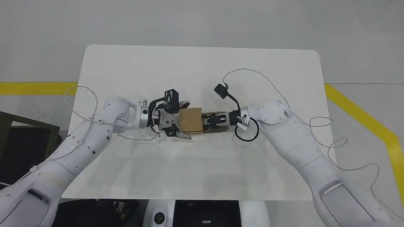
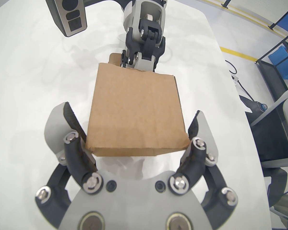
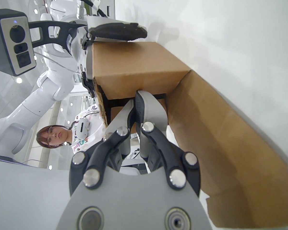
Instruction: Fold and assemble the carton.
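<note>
The left gripper (image 1: 172,123) (image 2: 134,120) is spread wide, its two pads pressed on opposite sides of the near end of the single cardboard carton (image 1: 191,119) (image 2: 136,106) (image 3: 134,65). The right gripper (image 1: 212,120) (image 3: 136,98) has its fingers drawn almost together, with the tips at a wall edge of the carton's open end. Whether card sits between them I cannot tell. In the top view the carton lies at centre frame, between the two grippers. Its length runs left to right and its open end faces right, where one long flap stands out. It sits over the lower middle of the white table (image 1: 265,69).
</note>
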You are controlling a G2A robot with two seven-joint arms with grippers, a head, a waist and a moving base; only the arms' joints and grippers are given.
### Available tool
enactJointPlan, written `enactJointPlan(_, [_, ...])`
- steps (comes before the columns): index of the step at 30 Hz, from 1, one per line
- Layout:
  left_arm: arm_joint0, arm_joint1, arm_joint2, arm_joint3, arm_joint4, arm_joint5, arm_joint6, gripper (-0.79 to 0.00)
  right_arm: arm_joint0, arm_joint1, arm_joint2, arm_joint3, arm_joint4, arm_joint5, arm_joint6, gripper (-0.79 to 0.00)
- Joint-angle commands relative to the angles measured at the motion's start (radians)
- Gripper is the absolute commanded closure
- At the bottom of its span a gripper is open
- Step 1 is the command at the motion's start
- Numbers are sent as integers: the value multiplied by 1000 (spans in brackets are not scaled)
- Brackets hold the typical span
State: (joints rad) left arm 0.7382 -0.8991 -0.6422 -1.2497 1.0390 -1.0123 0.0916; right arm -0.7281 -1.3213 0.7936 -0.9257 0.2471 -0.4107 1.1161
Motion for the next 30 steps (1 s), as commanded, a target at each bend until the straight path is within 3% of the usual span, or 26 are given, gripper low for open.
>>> enactJointPlan(1, [1, 0, 1, -1, 1, 0, 0, -785, 1, -3, -4, 1, 3, -3, -2, 0])
enactJointPlan(9, [1, 2, 2, -1, -1, 0, 1, -785, 5, 3, 18, 11, 0, -6, 8, 0])
enactJointPlan(19, [0, 4, -3, 1, 5, 0, 6, -785, -70, 74, 165, -132, -51, 75, 46, 0])
enactJointPlan(23, [4, 5, -6, -1, 6, 0, 6, -785, -106, 109, 239, -224, -113, 138, 70, -126])
enactJointPlan(27, [7, 6, -8, -5, 6, 0, 6, -785, -140, 139, 300, -295, -182, 203, 100, -314])
enactJointPlan(30, [8, 7, -10, -5, 5, 0, 5, -785, -167, 154, 329, -327, -211, 234, 112, -357])
